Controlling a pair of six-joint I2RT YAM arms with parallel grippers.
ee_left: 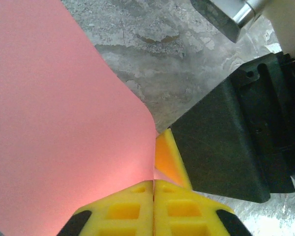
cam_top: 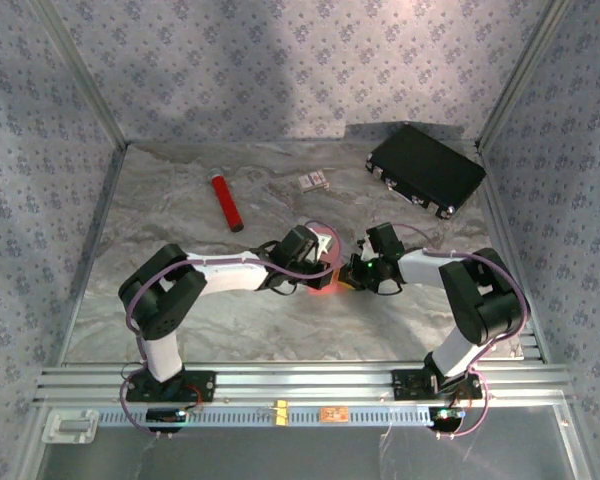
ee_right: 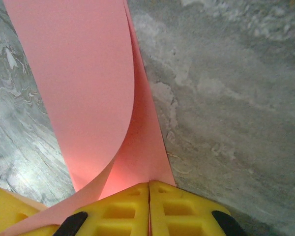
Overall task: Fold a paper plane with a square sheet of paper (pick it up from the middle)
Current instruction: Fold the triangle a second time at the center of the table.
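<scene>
Pink-red square sheet of paper (ee_right: 88, 73) stands curled just ahead of both end effectors, caught at its near edge. The left end effector (ee_left: 153, 189) has its yellow fingers pressed together on the sheet, which spreads ahead and to its left. The right end effector (ee_right: 149, 189) is likewise clamped on the paper, just beside the left one. Beneath lies the grey marbled counter (ee_right: 236, 98). Well beyond them are a glossy red cylinder (cam_top: 227, 203), a small printed card (cam_top: 313, 180) and a black case (cam_top: 427, 170).

We see the left arm (cam_top: 225, 268) and right arm (cam_top: 430, 268) built of white links and black joints, with purple cables (cam_top: 128, 305) alongside. The left end effector (ee_left: 153, 183) and right end effector (ee_right: 148, 185) have yellow fingers (ee_right: 182, 211) with square recesses.
</scene>
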